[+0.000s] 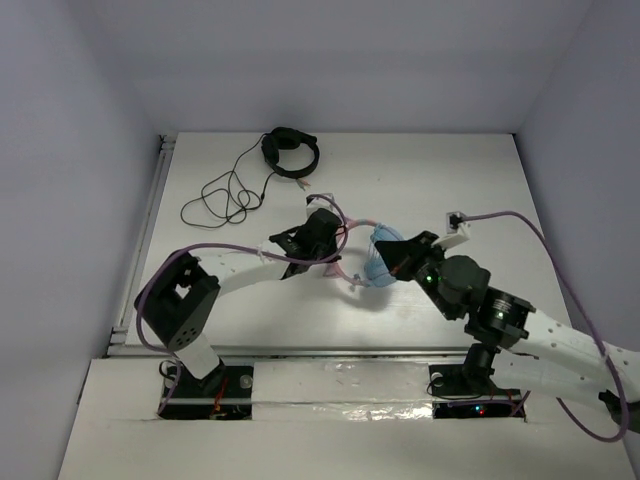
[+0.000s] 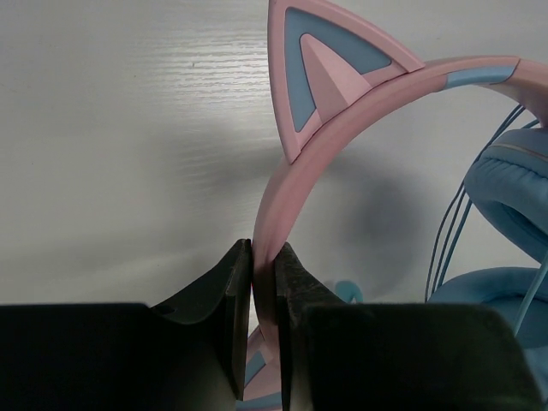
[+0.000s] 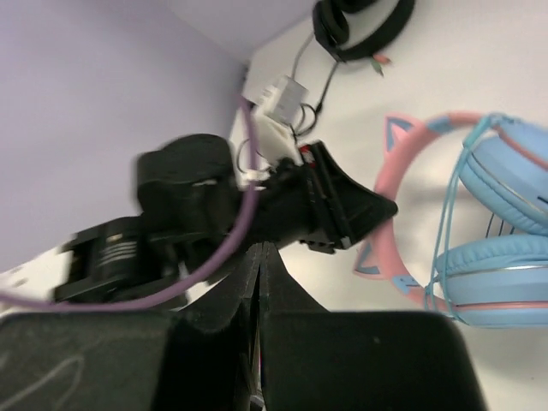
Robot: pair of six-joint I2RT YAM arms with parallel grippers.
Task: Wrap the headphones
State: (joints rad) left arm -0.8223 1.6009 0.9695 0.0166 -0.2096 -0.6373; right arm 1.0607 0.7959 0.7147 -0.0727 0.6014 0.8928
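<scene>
The headphones [image 1: 372,262] lie at the table's middle, with light blue earcups [image 3: 505,231] stacked together and a pink cat-eared headband [image 2: 342,128]. Their thin pale blue cable [image 2: 445,240] runs across the earcups. My left gripper [image 2: 264,257] is shut on the pink headband, just below one cat ear; it also shows in the top view [image 1: 330,240] and in the right wrist view [image 3: 377,205]. My right gripper [image 3: 259,257] has its jaws pressed together, and I see nothing in them. It hovers over the earcups in the top view [image 1: 392,255].
Black headphones [image 1: 290,152] with a loose black cable [image 1: 225,195] lie at the back of the table. Purple arm cables [image 1: 520,220] loop over both arms. Walls close in the table on three sides.
</scene>
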